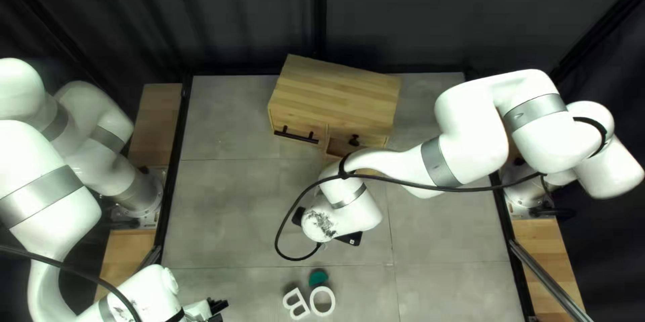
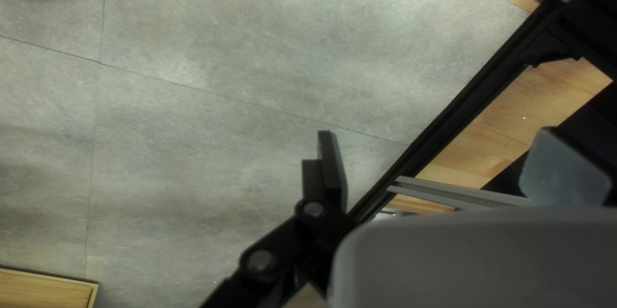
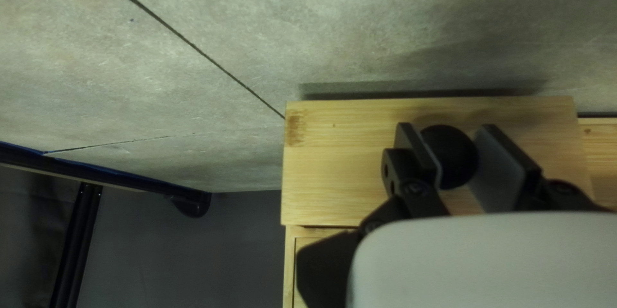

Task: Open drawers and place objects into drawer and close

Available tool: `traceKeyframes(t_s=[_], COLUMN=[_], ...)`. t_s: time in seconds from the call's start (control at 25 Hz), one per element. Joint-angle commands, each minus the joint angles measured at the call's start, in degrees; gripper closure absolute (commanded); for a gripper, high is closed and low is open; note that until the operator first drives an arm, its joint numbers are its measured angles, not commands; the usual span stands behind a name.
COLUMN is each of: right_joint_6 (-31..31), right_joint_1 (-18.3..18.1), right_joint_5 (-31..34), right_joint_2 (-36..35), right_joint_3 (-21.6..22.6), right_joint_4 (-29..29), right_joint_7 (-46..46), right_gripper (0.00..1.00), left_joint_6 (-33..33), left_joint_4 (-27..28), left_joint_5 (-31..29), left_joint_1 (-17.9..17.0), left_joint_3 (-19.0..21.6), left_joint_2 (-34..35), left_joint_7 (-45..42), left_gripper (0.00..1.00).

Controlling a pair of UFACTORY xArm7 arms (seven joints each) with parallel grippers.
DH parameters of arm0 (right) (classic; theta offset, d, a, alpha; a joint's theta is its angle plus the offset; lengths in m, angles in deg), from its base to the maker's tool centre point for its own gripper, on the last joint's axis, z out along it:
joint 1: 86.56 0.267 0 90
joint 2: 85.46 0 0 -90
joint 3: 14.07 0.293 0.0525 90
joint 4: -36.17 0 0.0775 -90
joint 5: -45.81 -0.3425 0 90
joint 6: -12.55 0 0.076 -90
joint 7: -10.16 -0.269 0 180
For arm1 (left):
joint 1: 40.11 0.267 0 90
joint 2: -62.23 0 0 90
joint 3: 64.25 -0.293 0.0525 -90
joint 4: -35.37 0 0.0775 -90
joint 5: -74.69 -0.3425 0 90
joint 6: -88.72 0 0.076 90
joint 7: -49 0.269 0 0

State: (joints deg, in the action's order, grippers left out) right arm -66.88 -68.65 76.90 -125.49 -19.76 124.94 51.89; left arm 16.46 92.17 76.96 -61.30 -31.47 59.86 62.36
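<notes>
The right hand (image 3: 450, 144) is clamped on a round black knob (image 3: 457, 154), one finger on each side of it. The knob sits on the smooth, pale wooden front of a lower drawer (image 3: 340, 170), which is pulled out over the counter (image 1: 235, 194). In the top left view the right arm (image 1: 470, 120) crosses from the right edge to the centre and covers this hand; a strip of the drawer's brown inside shows just above the arm.

The drawer belongs to a light, striped wood cabinet (image 1: 336, 87) at the upper centre, set at a slant. Its front also carries a black bar handle (image 1: 295, 136) and, over the pulled-out drawer, a second black knob (image 1: 354, 139).

At the lower centre lie a green half-round piece (image 1: 318, 277), a white ring (image 1: 313, 301) and a white B-shaped piece (image 1: 295, 304), the green one just above the ring.

The left hand (image 1: 218, 307), at the lower left, has its fingers wide apart, with nothing between them, above the counter.
</notes>
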Motion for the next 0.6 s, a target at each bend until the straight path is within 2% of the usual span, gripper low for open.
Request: traceKeyframes(t_s=[0.04,0.24,0.4,0.52,0.6], right_joint_6=[-1.14,-4.91,-7.24,-4.58,0.34], right_joint_1=[0.14,1.05,1.93,2.78,2.60], right_joint_5=[-0.25,-0.65,0.04,2.50,4.79], right_joint_2=[-0.58,-0.54,4.41,12.02,18.68], right_joint_3=[0.16,0.71,1.42,3.05,4.56], right_joint_4=[1.64,5.40,3.96,-2.90,-10.44], right_joint_7=[0.75,2.85,6.12,11.04,16.74], right_gripper=[0.00,0.00,0.00,0.00,0.00], left_joint_6=[0.00,0.00,0.00,0.00,0.00], left_joint_4=[0.00,0.00,0.00,0.00,0.00], left_joint_5=[0.00,0.00,0.00,0.00,0.00], left_joint_1=[0.00,0.00,0.00,0.00,0.00], left_joint_3=[0.00,0.00,0.00,0.00,0.00], left_joint_2=[0.00,0.00,0.00,0.00,0.00], left_joint_7=[0.00,0.00,0.00,0.00,0.00], left_gripper=[0.00,0.00,0.00,0.00,0.00])
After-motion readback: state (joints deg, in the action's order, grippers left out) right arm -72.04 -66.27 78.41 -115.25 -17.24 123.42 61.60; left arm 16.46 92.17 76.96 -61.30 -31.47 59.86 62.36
